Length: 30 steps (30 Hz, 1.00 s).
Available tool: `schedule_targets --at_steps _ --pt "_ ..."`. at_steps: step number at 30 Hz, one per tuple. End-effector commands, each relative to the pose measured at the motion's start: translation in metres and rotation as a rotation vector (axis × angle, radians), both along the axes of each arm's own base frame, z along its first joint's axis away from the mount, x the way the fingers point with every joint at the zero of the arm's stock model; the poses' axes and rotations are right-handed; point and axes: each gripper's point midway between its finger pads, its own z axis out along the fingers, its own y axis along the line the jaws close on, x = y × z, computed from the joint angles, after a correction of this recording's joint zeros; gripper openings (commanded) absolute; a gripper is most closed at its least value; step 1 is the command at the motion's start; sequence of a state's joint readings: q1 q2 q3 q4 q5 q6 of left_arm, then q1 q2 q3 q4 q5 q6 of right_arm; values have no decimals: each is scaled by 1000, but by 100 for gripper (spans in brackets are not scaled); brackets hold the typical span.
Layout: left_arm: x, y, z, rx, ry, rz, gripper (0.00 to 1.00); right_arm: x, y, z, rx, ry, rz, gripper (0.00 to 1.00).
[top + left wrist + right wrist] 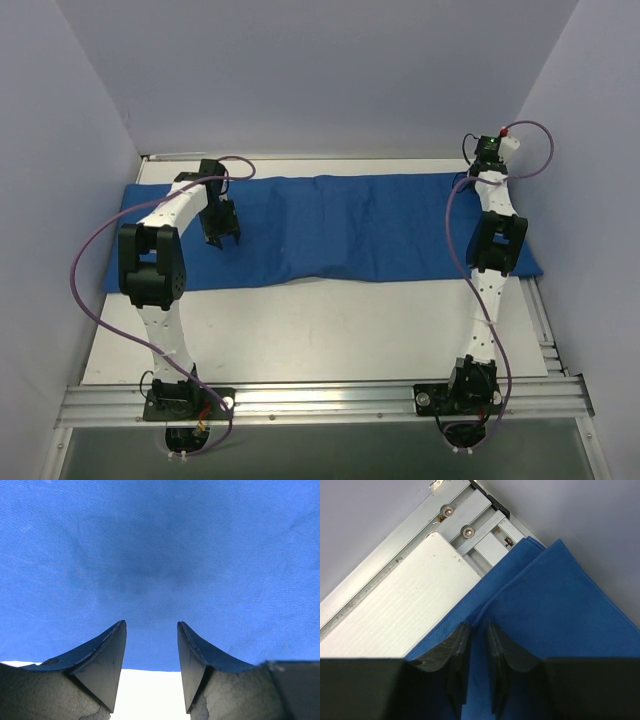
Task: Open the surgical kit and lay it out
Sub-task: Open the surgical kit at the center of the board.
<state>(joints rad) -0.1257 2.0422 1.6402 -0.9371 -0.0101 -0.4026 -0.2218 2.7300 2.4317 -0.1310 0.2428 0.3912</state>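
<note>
Top external: the cloth [340, 225] lies spread across the far half of the white counter [330, 330], pale walls [320, 70] all round. Left hand [150, 625] hangs released over its left part. Right hand [477, 625] is at the far right corner by the rail [465, 530], fingers narrowed about a fold's edge; clenched or not, I can't tell.

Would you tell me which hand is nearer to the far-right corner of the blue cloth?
Right. The right hand sits at that corner of the blue cloth, straddling a fold; the left hand is over the cloth's opposite end.
</note>
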Motion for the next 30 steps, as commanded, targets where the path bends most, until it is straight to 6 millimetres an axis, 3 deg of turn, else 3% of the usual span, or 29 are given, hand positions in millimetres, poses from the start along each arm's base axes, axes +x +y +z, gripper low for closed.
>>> schedule_targets --at_steps 1,2,4,8,10,12,17,30 --pt "13 -5 24 -17 -80 -17 54 -2 -5 2 -8 12 -4 19" --pt "13 -5 24 -17 -80 -17 54 -1 -5 6 -8 4 -1 11" --pt "13 -5 24 -18 -80 -16 54 0 -5 9 -7 -5 -2 5" --pt "10 -9 25 -40 -77 -19 54 2 -5 12 2 -16 5 4" --pt "8 -9 26 -42 -77 -19 54 1 -6 9 6 -12 6 6" --pt "7 -9 26 -41 -77 -19 54 0 -7 5 11 -10 4 18" --pt "2 -7 24 -33 -69 -15 54 2 -10 -5 22 -13 -4 26" --pt "0 -8 19 -39 -54 -6 54 1 -20 -25 52 -26 -42 27"
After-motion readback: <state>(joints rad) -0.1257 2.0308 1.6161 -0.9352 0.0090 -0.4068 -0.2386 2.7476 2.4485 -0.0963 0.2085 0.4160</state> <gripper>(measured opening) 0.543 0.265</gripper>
